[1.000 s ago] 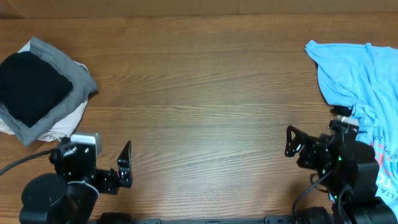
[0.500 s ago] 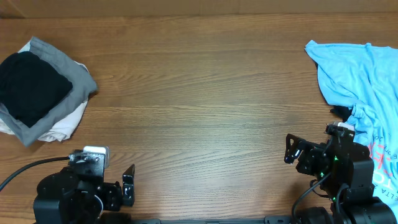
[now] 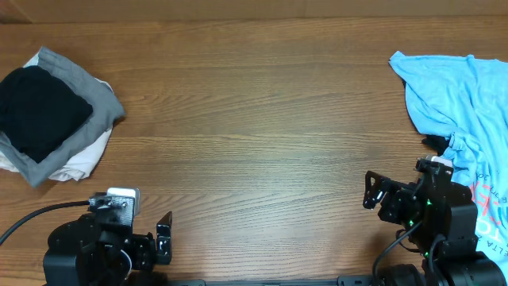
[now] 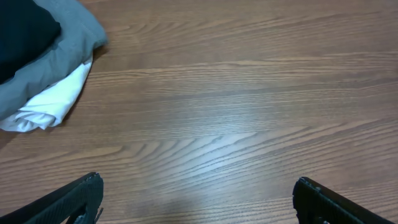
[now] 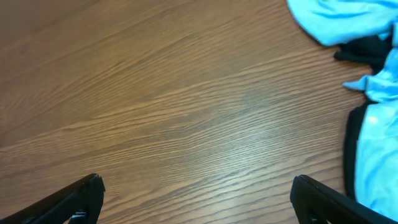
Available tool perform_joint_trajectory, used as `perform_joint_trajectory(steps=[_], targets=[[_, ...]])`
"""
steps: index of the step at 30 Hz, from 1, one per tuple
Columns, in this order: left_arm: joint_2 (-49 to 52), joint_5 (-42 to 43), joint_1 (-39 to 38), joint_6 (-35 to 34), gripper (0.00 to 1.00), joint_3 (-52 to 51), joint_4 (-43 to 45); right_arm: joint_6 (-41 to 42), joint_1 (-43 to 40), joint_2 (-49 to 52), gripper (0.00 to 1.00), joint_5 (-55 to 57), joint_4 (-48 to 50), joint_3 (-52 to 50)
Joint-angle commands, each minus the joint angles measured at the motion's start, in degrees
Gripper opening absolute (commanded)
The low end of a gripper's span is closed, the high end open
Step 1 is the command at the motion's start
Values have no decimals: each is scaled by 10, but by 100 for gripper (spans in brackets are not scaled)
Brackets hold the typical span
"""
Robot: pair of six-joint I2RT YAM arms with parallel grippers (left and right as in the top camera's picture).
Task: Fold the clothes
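Observation:
The clothes lie in two heaps. A loose light blue T-shirt heap [image 3: 460, 95] covers the table's right edge, and a bit of black cloth [image 5: 368, 47] pokes out from under it. At the far left is a folded stack [image 3: 49, 119]: black on top, grey under it, white at the bottom [image 4: 46, 102]. My left gripper [image 4: 196, 200] is open over bare wood near the front edge, right of and nearer than the stack. My right gripper [image 5: 196, 199] is open too, holding nothing, just left of the blue heap. Both arms sit low at the front [image 3: 159, 238] [image 3: 373, 195].
The wooden table [image 3: 262, 135] runs between the two heaps. A black cable [image 3: 32, 213] trails from the left arm towards the left edge. The blue shirts spill beside and behind the right arm's base.
Over the last second both arms drew back towards the front edge, the left one more. In the last half second nothing moved. The clothes lie as before.

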Motion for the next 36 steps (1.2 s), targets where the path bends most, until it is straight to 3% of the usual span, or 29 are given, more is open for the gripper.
perform_joint_trajectory(steps=[1,9,15,19,24,31,36], targets=[[-4,-4,1,11,100,-1,1,-23,-8,-32,100,39,9,-7],[-4,-4,1,11,100,-1,1,-111,-35,-199,100,10,172,-139],[-4,-4,1,11,100,-1,1,-123,-43,-311,100,-4,262,-246],[-3,-4,1,11,100,-1,1,-127,-43,-310,100,-5,344,-284],[-4,-4,1,11,100,-1,1,-155,-43,-310,100,-2,527,-364],[-4,-4,1,11,100,-1,1,-159,-43,-310,100,-2,662,-447],[-4,-4,1,11,100,-1,1,-163,-42,-310,100,-2,545,-451]])
